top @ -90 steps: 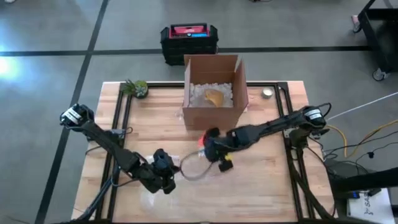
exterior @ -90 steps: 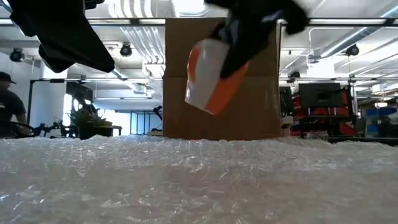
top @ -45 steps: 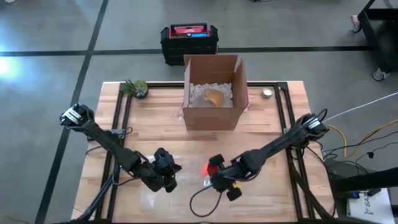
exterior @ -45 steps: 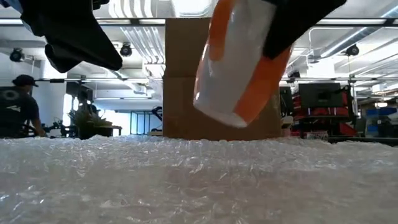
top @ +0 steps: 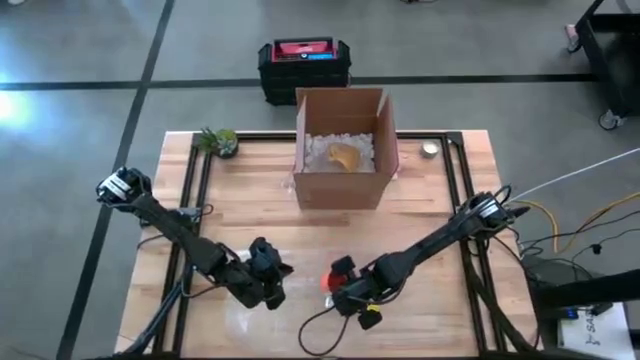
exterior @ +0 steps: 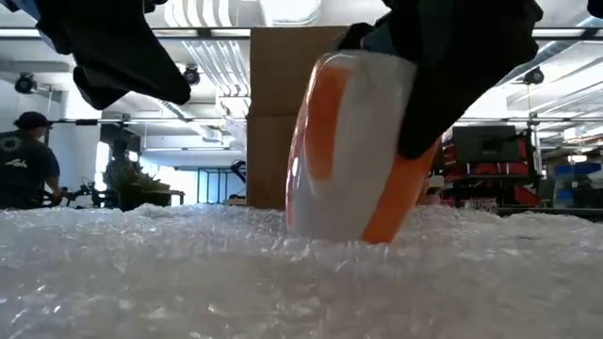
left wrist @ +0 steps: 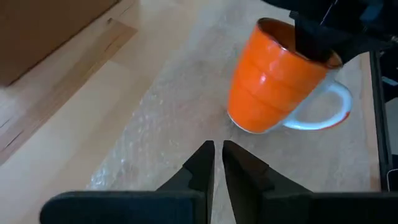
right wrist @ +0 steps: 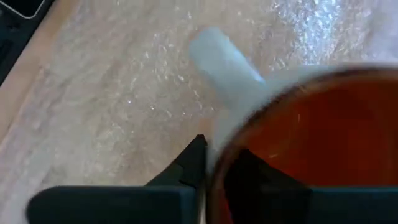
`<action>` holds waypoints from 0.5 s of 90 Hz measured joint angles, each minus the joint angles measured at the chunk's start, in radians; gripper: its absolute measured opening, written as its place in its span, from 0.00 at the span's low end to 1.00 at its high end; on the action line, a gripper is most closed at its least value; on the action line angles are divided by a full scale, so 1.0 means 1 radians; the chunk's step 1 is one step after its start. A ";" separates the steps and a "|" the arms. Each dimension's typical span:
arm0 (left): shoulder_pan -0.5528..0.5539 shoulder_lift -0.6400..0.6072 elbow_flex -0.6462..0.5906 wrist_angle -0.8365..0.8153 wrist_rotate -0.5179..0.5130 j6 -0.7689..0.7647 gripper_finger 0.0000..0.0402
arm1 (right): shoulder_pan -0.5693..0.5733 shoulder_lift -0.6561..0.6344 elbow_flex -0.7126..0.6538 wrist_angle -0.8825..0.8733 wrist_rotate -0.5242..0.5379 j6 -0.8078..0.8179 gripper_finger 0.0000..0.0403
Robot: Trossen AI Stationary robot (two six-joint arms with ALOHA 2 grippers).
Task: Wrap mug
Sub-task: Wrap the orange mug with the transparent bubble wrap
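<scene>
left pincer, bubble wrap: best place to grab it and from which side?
Probably the bubble wrap edge nearest the left pincer, coming in low from the side away from the orange mug. The sheet lies flat on the table and the mug, tilted and held at its rim by the right pincer, pins the far part.

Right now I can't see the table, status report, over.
Right claw shut on orange mug's rim, mug tilted, touching bubble wrap. Left claw shut, empty, beside it. Nothing in the way.
</scene>
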 joint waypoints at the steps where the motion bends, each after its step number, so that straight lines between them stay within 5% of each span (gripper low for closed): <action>1: 0.000 0.000 0.000 0.000 0.000 0.000 0.05 | 0.000 0.000 0.000 0.000 0.000 -0.001 0.13; 25: 0.000 0.000 -0.002 0.001 0.000 0.002 0.05 | -0.004 -0.051 -0.001 -0.063 0.000 -0.003 0.38; 45: 0.000 0.000 -0.002 0.002 0.001 0.002 0.05 | -0.014 -0.165 -0.001 -0.201 0.001 0.040 0.49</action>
